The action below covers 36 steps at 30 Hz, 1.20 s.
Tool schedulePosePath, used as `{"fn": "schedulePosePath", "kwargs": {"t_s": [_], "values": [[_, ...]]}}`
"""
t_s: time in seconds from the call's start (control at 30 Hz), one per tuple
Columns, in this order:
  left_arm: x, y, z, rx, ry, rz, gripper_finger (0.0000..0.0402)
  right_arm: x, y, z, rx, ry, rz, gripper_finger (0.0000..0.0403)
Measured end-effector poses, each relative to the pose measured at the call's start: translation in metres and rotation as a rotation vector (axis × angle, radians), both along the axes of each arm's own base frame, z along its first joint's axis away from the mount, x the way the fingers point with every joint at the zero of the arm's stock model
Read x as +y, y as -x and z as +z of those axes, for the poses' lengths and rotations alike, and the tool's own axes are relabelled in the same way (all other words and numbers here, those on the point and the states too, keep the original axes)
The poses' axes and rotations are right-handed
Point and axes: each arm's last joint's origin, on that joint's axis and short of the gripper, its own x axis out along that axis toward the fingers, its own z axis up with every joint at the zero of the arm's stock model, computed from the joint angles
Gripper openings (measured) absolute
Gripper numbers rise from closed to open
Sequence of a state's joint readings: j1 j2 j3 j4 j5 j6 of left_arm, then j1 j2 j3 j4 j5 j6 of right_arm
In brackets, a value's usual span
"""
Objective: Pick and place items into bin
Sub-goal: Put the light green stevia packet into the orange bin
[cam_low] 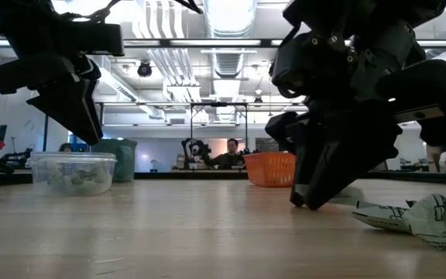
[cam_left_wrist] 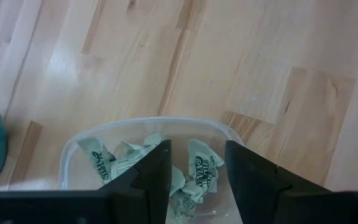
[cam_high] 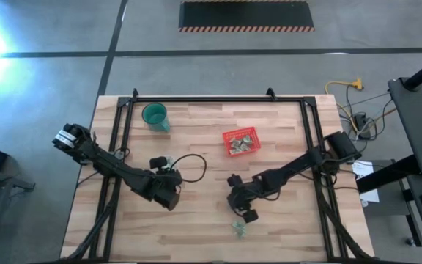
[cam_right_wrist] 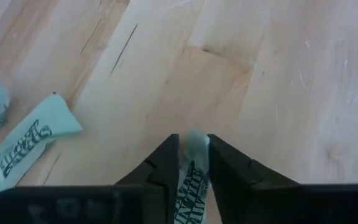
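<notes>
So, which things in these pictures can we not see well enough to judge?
- High view: the packets in the red basket are too small to count.
- High view: the clear tub is hidden under the left claw.
- Right wrist view: the packet between the right claw fingers is cut off by the edge.

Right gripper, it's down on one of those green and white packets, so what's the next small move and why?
Probably lift straight up. The right gripper has its fingers closed around a packet at the table, and the red basket sits some way off, so it likely needs height before carrying.
</notes>
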<state>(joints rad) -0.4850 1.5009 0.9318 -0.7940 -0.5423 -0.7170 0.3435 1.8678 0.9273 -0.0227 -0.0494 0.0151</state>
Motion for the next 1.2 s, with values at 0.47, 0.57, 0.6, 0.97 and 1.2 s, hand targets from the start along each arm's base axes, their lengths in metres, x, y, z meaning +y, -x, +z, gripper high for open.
{"fn": "schedulePosePath", "kwargs": {"t_s": [0.47, 0.57, 0.6, 0.97, 1.2], "values": [[0.0, 0.0, 0.0, -0.001, 0.0, 0.001, 0.0132, -0.001, 0.004, 0.007, -0.004, 0.03, 0.048, 0.001], [0.0, 0.0, 0.0, -0.001, 0.0, 0.0, 0.0132, -0.001, 0.004, 0.011, -0.018, 0.035, 0.057, 0.0009], [0.0, 0.0, 0.0, -0.001, 0.0, 0.0, 0.0132, -0.001, 0.004, 0.012, -0.022, 0.036, 0.059, 0.0009], [0.0, 0.0, 0.0, -0.006, -0.009, 0.002, 0.0132, -0.016, 0.019, 0.057, -0.124, 0.315, -0.057, 0.0009], [0.0, -0.001, 0.001, -0.009, -0.018, -0.017, 0.0132, -0.028, 0.033, 0.092, -0.224, 0.481, -0.196, 0.0009]]}}
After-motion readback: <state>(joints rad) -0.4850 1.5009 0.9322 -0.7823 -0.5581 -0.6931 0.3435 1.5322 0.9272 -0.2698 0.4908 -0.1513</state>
